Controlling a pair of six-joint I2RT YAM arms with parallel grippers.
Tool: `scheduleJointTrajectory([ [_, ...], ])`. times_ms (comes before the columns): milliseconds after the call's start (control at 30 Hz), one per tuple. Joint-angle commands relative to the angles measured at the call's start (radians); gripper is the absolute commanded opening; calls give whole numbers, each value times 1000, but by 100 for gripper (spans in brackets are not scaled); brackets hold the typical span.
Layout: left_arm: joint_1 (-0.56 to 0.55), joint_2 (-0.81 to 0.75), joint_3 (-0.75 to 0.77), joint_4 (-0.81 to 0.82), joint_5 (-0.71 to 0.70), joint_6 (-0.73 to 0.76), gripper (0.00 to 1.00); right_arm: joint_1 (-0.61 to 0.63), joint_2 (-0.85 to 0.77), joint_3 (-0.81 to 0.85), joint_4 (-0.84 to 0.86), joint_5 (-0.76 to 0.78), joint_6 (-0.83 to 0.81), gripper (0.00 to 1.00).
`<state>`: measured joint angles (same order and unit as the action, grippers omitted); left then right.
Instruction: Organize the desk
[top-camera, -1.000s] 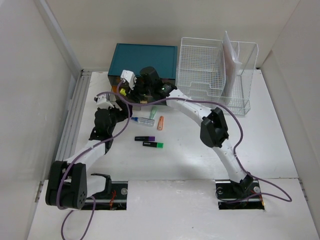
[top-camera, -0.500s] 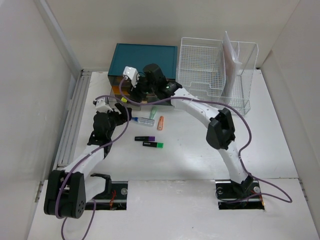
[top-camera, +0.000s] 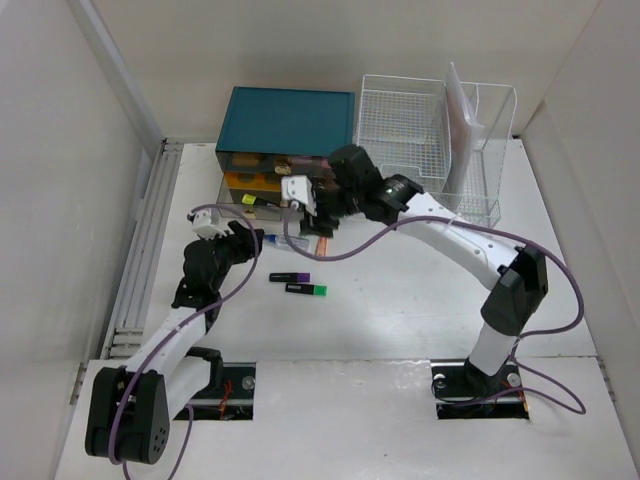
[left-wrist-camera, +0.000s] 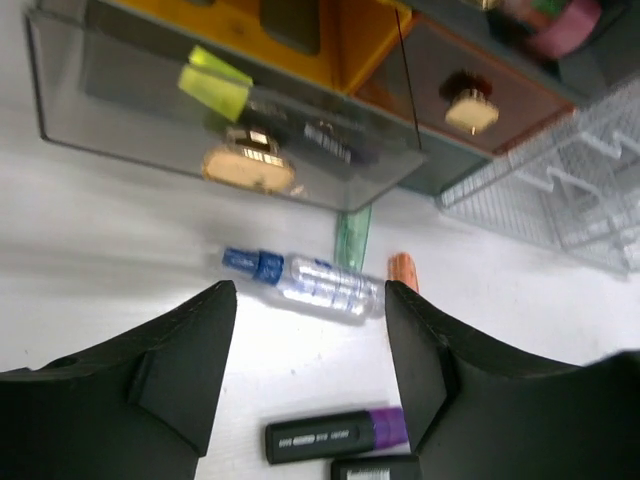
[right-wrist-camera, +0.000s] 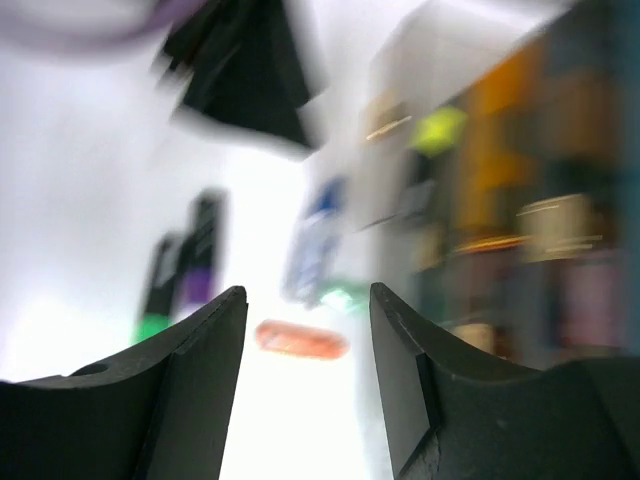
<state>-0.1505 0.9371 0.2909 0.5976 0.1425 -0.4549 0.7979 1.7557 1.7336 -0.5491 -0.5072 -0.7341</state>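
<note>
Frankly, little looks done: my left gripper (left-wrist-camera: 310, 310) and right gripper (right-wrist-camera: 307, 300) both hang released, empty. Two markers (top-camera: 289, 277) and a bottle (left-wrist-camera: 305, 283) lie loose on the desk (top-camera: 400, 320), near the far drawers (top-camera: 250, 180).

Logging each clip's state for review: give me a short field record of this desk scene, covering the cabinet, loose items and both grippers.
desk: white tabletop, items loose in front of the cabinet
cabinet: teal, back left
clear drawer: pulled out, yellow-green marker inside
basket: white wire, back right
loose items: purple highlighter, green highlighter, blue-capped clear bottle, orange piece
left gripper: open, empty, above the bottle
right gripper: open, empty; view blurred
</note>
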Motion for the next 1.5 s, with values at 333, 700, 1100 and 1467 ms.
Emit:
scheduleJointTrajectory([
  [333,-132,34,-50,41,158,36,53,12,-65,-287,-80,-105,-171,57],
  [700,-152,-161,37,-258,-187,-70,55,23,50,-357,20,-174,-163,55],
  [1100,-152,-374,5,-321,-357,-139,57,72,80,-486,225,-28,108,53],
  [1467,-152,-526,-47,-355,-408,-168,60,81,162,-488,304,81,263,53],
])
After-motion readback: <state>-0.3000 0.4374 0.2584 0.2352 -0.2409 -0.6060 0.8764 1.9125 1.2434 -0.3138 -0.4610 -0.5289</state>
